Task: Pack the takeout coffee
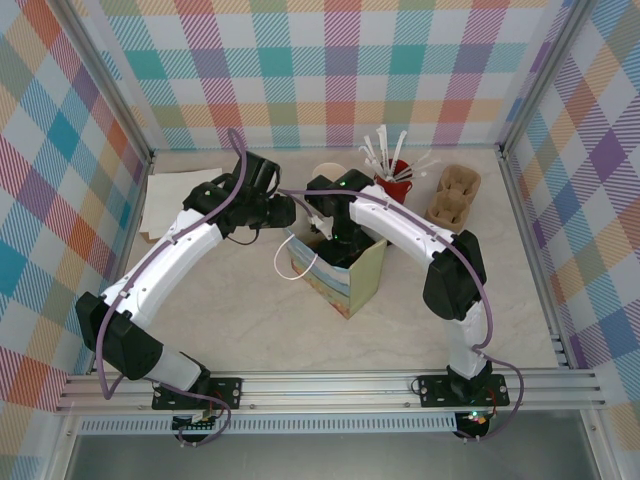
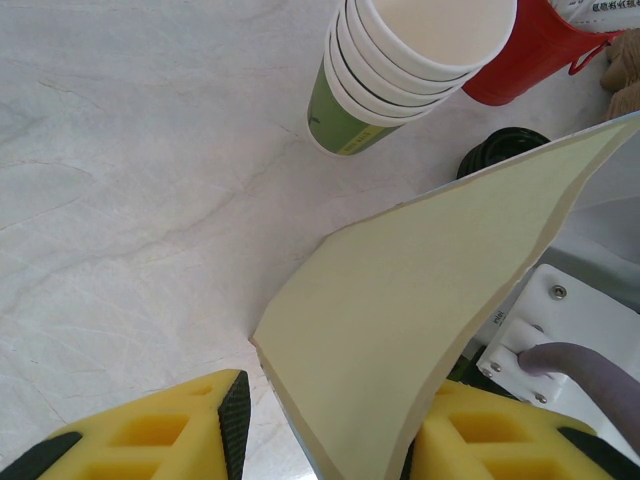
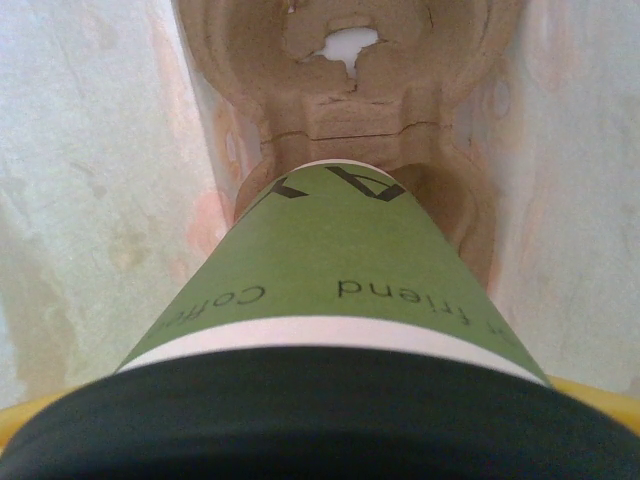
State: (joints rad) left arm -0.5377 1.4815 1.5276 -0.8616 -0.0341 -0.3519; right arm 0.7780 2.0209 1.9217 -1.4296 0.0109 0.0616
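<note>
The takeout coffee (image 3: pixel 330 270), green-sided with a black lid, hangs inside the paper bag (image 1: pixel 345 280). My right gripper (image 3: pixel 320 440) is shut on it just under the lid, its yellow fingers (image 3: pixel 610 395) barely showing. The cup's base points into a pocket of a brown pulp carrier (image 3: pixel 350 90) on the bag's floor; whether it touches I cannot tell. From above, the right gripper (image 1: pixel 335 238) reaches down into the bag's mouth. My left gripper (image 2: pixel 335 425) straddles the bag's cream wall (image 2: pixel 420 320). That wall leans on the right finger (image 2: pixel 490 445), with a gap at the left pad.
A stack of empty cups (image 2: pixel 400 70) stands behind the bag, beside the red cup of stirrers (image 1: pixel 397 180) and a pile of black lids (image 2: pixel 500 150). A spare pulp carrier (image 1: pixel 455 195) lies at the back right. Flat paper (image 1: pixel 175 205) lies at the back left.
</note>
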